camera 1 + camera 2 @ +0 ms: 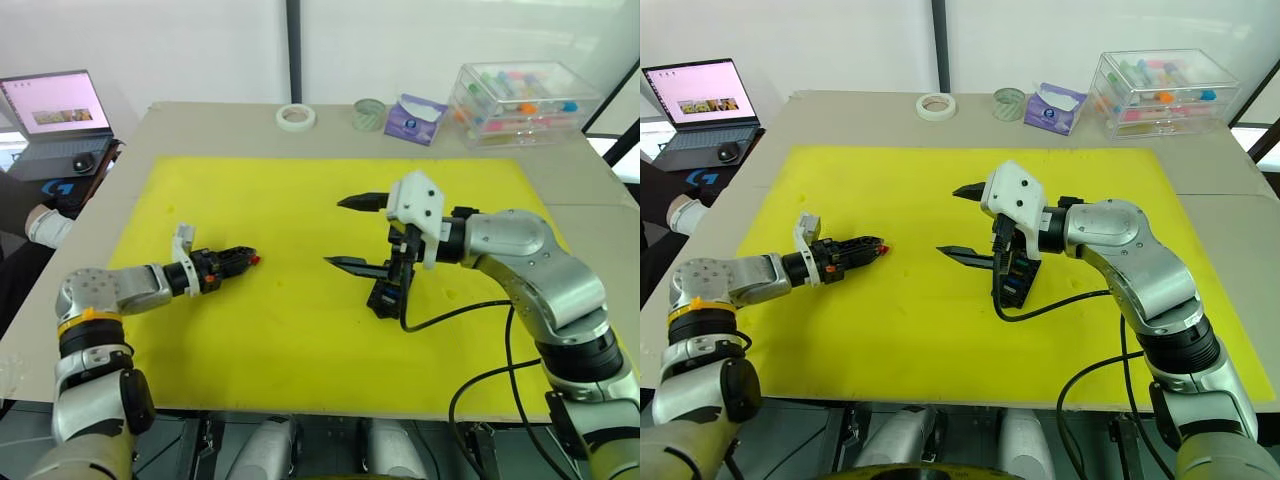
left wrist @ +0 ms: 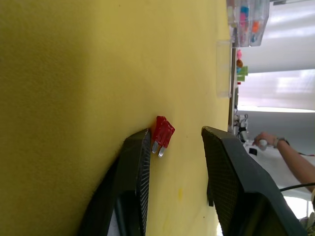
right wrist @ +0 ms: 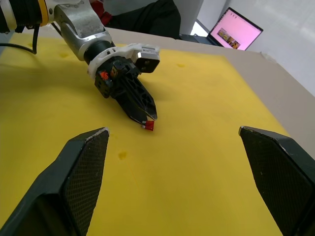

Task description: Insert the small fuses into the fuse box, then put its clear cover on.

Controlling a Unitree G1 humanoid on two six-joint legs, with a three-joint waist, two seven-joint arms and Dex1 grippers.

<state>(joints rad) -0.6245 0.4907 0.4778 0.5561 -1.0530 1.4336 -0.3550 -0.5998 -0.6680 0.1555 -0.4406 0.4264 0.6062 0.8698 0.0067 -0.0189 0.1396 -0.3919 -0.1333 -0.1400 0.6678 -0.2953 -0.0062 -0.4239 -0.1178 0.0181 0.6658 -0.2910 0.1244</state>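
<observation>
Low over the soft yellow foam mat, the left gripper has its ribbed black fingers slightly apart around a red blade fuse, a small flat chip with two metal prongs lying at one fingertip. Further right, the right gripper spreads its pointed fingers wide above the black rectangular fuse box on the mat. Behind, a clear plastic storage case sits on the bench.

Fuse left of fuse box

Head stereo looks down; both wrist cameras closely share the yellow mat.
</observation>
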